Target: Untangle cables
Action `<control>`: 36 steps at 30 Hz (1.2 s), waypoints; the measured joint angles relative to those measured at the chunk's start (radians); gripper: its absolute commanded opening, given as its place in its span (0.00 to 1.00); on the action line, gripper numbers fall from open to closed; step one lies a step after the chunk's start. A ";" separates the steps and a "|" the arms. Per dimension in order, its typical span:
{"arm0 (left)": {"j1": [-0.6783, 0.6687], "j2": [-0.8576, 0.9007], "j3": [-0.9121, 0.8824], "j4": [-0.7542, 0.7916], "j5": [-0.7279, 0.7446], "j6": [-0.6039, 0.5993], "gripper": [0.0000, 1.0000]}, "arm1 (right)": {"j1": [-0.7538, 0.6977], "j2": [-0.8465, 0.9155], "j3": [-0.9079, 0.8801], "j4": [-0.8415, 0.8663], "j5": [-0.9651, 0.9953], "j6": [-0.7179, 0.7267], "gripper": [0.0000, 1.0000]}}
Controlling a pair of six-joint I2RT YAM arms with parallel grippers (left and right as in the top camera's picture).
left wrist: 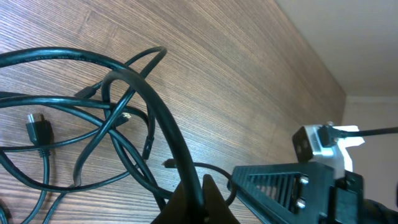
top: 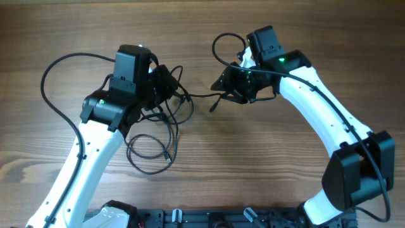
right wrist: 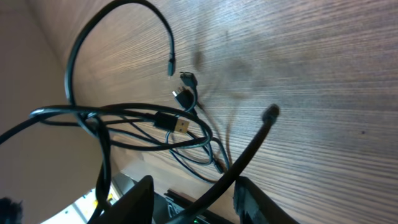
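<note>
Several thin black cables (top: 158,123) lie tangled on the wooden table below my left gripper (top: 166,82). In the left wrist view my left gripper (left wrist: 194,180) is shut on one thick black strand (left wrist: 155,106) that arches up out of the tangle. One strand (top: 199,95) runs across to my right gripper (top: 226,85), and a loose plug end (top: 212,107) hangs below it. In the right wrist view the right gripper (right wrist: 193,183) has its jaws apart, and a black cable (right wrist: 249,155) passes diagonally between them, close to the right finger. Beyond it lie looped cables (right wrist: 124,118) with a gold USB plug (right wrist: 180,124).
A thicker black arm cable (top: 54,95) loops over the table to the left of the left arm. Another loop (top: 224,44) curls behind the right wrist. The right arm's black housing (left wrist: 280,186) is close beside the left fingers.
</note>
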 measured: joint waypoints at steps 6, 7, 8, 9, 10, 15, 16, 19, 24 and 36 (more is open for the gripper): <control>0.000 0.000 0.000 0.000 -0.004 0.000 0.04 | 0.000 0.029 0.000 0.005 0.002 0.026 0.04; 0.000 0.000 0.000 0.000 -0.007 0.000 0.04 | 0.000 0.029 0.000 0.008 0.005 0.026 0.04; 0.000 0.000 0.000 0.000 -0.007 0.000 0.04 | 0.000 0.029 0.000 0.008 0.008 0.022 0.04; 0.000 0.000 0.000 0.000 -0.007 0.000 0.04 | 0.000 0.029 0.000 0.010 0.011 0.015 0.04; 0.000 0.000 0.000 0.000 -0.007 0.000 0.04 | 0.000 0.029 0.000 0.014 0.012 0.009 0.04; 0.000 0.000 0.000 0.000 -0.007 0.000 0.04 | 0.000 0.029 0.000 0.027 0.015 -0.034 0.04; 0.000 0.000 0.000 0.000 -0.007 0.000 0.04 | 0.000 0.029 0.000 0.028 0.015 -0.034 0.09; 0.000 0.000 0.000 0.000 -0.007 0.000 0.04 | 0.000 0.029 0.000 0.031 0.015 -0.040 0.37; 0.000 0.000 0.000 0.000 -0.007 0.000 0.04 | -0.004 0.029 0.000 0.030 0.038 -0.052 0.64; 0.000 0.000 0.000 0.000 -0.030 0.000 0.04 | -0.096 0.029 0.000 -0.049 -0.076 -0.168 0.49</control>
